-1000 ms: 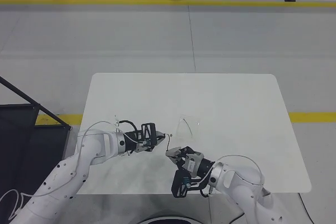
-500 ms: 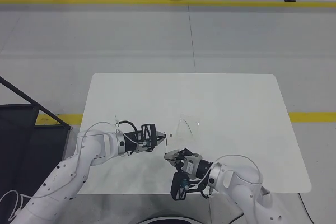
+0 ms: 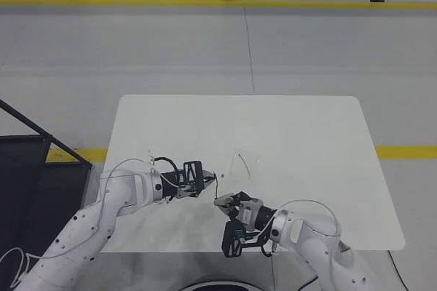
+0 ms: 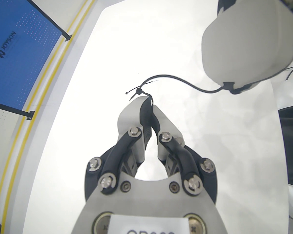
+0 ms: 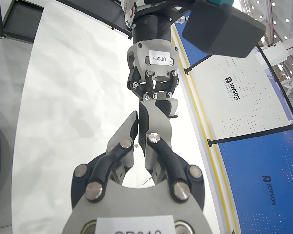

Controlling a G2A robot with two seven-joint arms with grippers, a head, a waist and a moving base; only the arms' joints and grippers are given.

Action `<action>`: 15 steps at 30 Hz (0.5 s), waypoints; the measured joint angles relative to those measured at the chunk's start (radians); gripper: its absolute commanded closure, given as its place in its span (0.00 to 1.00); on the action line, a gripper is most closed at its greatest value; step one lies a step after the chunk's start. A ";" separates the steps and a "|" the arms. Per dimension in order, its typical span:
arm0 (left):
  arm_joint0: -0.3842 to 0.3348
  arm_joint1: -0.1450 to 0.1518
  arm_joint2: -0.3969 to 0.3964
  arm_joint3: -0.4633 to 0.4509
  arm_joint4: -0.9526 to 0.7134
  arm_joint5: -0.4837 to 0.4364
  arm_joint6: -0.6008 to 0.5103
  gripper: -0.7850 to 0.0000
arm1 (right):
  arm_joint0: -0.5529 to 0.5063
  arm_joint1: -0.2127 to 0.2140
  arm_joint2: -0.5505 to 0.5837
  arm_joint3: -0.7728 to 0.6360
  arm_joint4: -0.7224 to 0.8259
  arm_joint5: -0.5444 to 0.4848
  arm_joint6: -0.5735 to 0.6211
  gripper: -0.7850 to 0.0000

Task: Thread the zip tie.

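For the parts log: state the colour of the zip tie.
Black. The zip tie shows best in the left wrist view.

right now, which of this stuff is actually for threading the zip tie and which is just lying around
For the job:
zip tie, held off the table
left tool, shut on its head end
right tool, shut on its other end

Lying about:
thin curved strap, loose on the table beyond both tools
black stand beside the table
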 measured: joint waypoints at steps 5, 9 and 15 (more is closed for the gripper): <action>0.004 -0.001 -0.004 0.002 -0.006 0.017 0.007 1.00 | -0.001 0.000 0.008 0.005 0.023 -0.003 0.015 1.00; 0.010 -0.003 -0.008 0.001 -0.016 0.041 0.019 1.00 | -0.002 -0.002 0.013 0.007 0.046 -0.001 0.040 1.00; 0.017 -0.005 -0.017 -0.002 -0.022 0.073 0.038 1.00 | 0.000 -0.005 0.015 0.006 0.070 0.004 0.074 1.00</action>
